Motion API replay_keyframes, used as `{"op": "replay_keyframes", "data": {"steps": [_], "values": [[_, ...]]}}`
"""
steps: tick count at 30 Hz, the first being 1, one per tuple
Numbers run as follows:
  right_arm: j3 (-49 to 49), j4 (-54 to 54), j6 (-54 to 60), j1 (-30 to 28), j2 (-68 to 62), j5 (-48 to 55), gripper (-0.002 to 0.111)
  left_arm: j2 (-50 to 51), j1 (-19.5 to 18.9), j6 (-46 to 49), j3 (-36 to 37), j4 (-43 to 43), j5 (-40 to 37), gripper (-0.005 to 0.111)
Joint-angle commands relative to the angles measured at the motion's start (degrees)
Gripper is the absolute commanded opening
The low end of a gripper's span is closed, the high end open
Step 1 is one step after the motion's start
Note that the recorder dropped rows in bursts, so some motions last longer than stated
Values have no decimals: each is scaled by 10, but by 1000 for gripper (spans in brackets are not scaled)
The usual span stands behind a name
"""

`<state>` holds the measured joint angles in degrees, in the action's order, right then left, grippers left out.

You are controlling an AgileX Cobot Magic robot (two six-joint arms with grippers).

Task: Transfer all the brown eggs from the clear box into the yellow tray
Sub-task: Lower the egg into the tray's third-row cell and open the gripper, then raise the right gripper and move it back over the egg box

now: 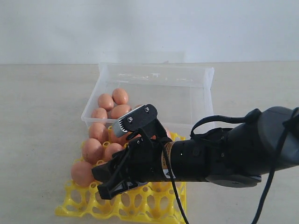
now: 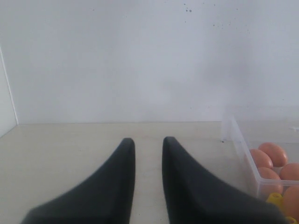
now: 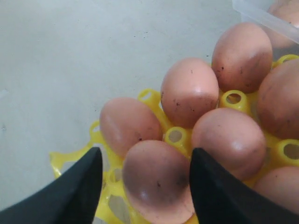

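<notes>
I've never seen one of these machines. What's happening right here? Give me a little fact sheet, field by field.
clear box: at least four brown eggs remain, bunched at its left end in the exterior view
yellow tray: in front of the box; seated eggs fill several cups, part hidden
right gripper: open, jaws either side of one tray egg
left gripper: off beside the box, jaws slightly apart, empty
task: unfinished
</notes>
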<state>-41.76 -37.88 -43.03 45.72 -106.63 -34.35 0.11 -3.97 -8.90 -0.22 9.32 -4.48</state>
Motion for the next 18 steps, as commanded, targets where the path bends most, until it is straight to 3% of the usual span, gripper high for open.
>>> {"op": "replay_keyframes", "data": {"steps": [1,11,14,18], "values": [[-3,1,5,1,0,-3,54,-1,5,-3,2,1,1,22],[-3,1,-58,1,46,-15,52,-1,5,-3,2,1,1,22],[-6,1,-59,1,94,-10,37,-1,5,-3,2,1,1,22],[-29,-5,-29,1,163,6,3,-1,5,-3,2,1,1,22]]}}
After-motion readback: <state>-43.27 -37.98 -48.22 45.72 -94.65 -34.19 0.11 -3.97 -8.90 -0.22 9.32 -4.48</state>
